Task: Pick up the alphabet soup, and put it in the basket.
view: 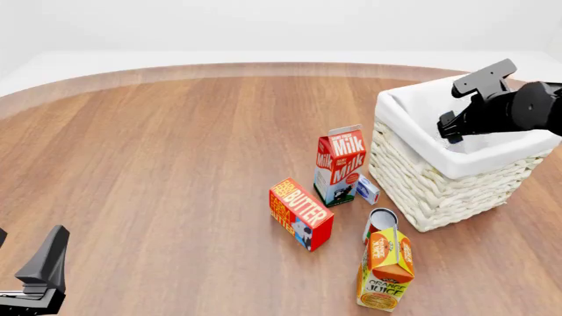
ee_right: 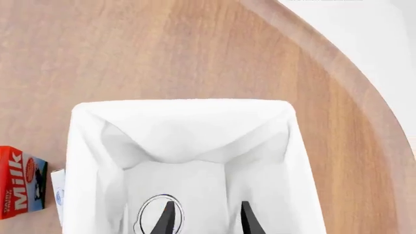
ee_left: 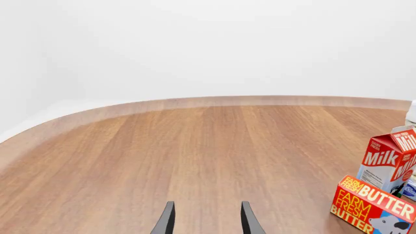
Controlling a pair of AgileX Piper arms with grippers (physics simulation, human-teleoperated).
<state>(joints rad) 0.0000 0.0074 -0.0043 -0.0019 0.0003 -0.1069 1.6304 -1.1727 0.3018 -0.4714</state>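
Note:
The alphabet soup (ee_right: pixel 149 217) shows only in the right wrist view, as a white round top on the cloth floor inside the basket (ee_right: pixel 179 105). My right gripper (ee_right: pixel 206 219) hangs over it with its fingers apart and nothing between them; one finger overlaps the can's top in that view. In the front view the right gripper (view: pixel 455 135) is above the basket (view: pixel 422 191) at the right, and the can is hidden there. My left gripper (ee_left: pixel 206 222) stands open and empty over bare wood, seen at the near left (view: pixel 39 276) in the front view.
A milk carton (view: pixel 338 164), a small blue-white box (view: pixel 367 189) and a butter box (view: pixel 301 214) stand left of the basket. A second can (view: pixel 380 220) and an orange juice carton (view: pixel 386 266) sit nearer the front. The table's curved edge (view: pixel 220 69) runs along the back.

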